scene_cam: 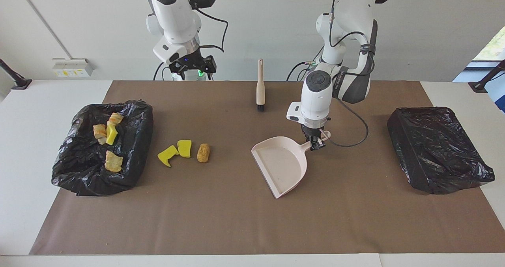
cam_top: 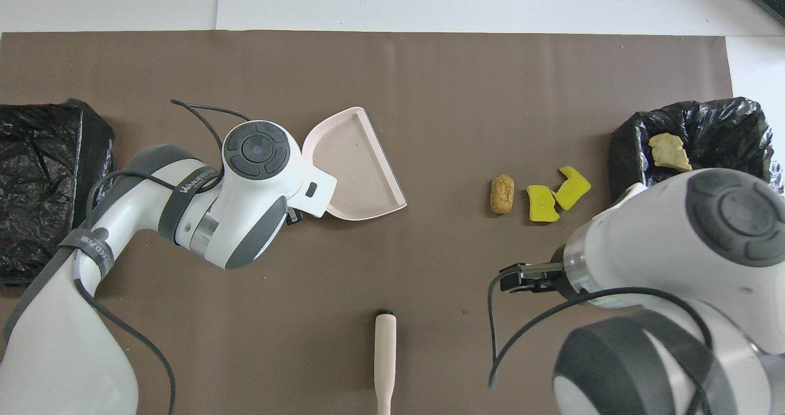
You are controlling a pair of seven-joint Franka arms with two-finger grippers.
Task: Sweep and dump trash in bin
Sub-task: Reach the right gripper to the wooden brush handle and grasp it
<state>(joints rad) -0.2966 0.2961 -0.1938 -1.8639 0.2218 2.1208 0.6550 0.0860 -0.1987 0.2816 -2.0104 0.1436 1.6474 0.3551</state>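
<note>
Over the middle of the brown mat (scene_cam: 236, 219), the left gripper (scene_cam: 315, 144) points down, clamped on the dustpan (scene_cam: 281, 164) handle; the pan lies flat. The right gripper (scene_cam: 193, 65) hangs empty, jaws apart, above the mat's edge by its base. Three trash pieces (scene_cam: 183, 150) lie beside the bin (scene_cam: 130, 172), four inside it. A brush (scene_cam: 260, 86) lies near the robots. A white wall stands past the table (scene_cam: 23, 172).
</note>
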